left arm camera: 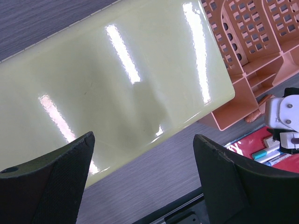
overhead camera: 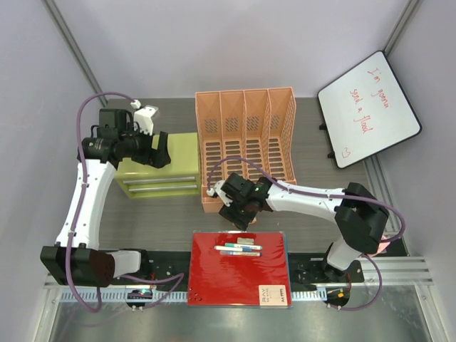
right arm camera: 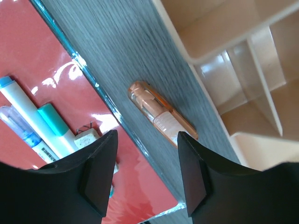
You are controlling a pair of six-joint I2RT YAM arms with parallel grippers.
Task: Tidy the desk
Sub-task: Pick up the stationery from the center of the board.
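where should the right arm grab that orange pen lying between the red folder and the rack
Mid-barrel of the orange pen, coming from straight above with the fingers across its narrow width. It lies flat on the desk in a thin strip between red folder and rack, so a side approach looks blocked.

Both arms are showing smooth white link shells between chunky black joint housings, with thin mauve cables looping off the wrists and running down to the black base blocks. The left gripper and right gripper are showing matte black wedge-shaped fingers, finely textured on the inner faces. A white plastic camera bracket is topping the left wrist, and the right wrist's white bracket is showing small round screw heads.
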